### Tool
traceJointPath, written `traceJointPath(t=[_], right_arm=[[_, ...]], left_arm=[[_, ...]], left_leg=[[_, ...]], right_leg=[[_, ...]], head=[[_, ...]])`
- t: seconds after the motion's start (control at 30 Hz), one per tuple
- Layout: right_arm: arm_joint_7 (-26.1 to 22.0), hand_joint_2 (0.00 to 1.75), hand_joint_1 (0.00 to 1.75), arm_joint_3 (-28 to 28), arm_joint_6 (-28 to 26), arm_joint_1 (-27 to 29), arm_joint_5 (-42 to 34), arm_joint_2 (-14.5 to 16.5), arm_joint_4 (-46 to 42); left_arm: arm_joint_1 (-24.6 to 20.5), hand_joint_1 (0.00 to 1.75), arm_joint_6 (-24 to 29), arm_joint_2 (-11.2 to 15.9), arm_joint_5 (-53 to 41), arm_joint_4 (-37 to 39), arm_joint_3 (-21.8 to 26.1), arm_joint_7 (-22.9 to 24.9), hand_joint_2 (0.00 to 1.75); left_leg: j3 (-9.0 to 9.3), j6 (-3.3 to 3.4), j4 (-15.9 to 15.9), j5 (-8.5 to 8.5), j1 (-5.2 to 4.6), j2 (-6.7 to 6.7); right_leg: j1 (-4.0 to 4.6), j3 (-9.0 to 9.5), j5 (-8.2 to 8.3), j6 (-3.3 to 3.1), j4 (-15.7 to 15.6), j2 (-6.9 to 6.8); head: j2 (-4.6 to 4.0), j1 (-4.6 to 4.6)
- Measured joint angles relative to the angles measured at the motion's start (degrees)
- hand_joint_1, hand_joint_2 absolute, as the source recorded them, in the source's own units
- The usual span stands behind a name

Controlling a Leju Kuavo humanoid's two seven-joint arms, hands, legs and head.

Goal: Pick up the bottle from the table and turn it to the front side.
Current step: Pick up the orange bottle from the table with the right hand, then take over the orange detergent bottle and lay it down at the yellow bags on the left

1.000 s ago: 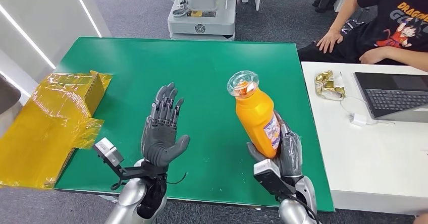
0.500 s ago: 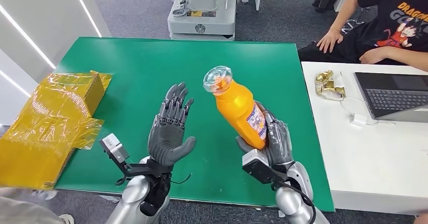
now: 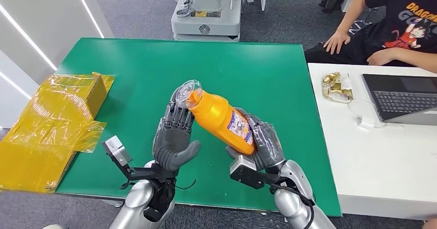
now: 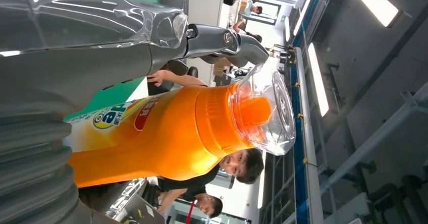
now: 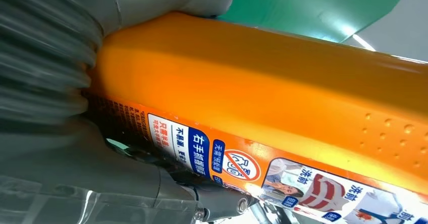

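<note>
The right hand [image 3: 263, 145] grips the lower body of the orange bottle [image 3: 221, 119], which tilts steeply toward the left hand [image 3: 172, 138]. That hand stands upright with fingers straight and close together, holding nothing; the bottle's clear cap [image 3: 186, 92] sits right at its fingertips [image 3: 178, 110], contact unclear. Beyond both hands the green table [image 3: 154, 64] lies bare to its far edge. Left of the left hand, yellow wrapped packaging [image 3: 56, 120] overhangs the table edge.

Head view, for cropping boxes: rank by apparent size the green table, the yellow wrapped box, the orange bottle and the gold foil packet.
1. Green table, largest.
2. Yellow film-wrapped cardboard box.
3. Orange plastic bottle with clear cap, raised nearer the camera, so it looks bigger than it would on the table.
4. Crumpled gold foil packet, smallest.
</note>
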Motion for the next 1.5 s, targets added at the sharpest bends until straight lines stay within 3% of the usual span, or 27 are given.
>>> traceJointPath(t=[0.53, 1.5], right_arm=[[-2.4, 1.75, 1.75, 0.9, 10.6, -1.8, 0.7, 1.9, 1.8], [-6.9, 1.75, 1.75, 2.5, 19.8, -6.3, -2.0, 2.7, 6.8]], left_arm=[[-0.6, 0.00, 0.1, -0.5, 0.5, 0.1, 0.5, 1.4, 1.75], [-1.3, 0.00, 0.3, -1.4, 0.8, 2.5, 2.5, 3.0, 1.75]], left_leg=[[0.01, 0.00, 0.0, 0.01, 0.00, 0.01], [0.01, 0.00, 0.0, 0.01, 0.00, 0.01]], right_leg=[[0.00, 0.00, 0.01, 0.00, 0.0, 0.01], [0.00, 0.00, 0.01, 0.00, 0.0, 0.01]], head=[[0.00, 0.00], [0.00, 0.01]])
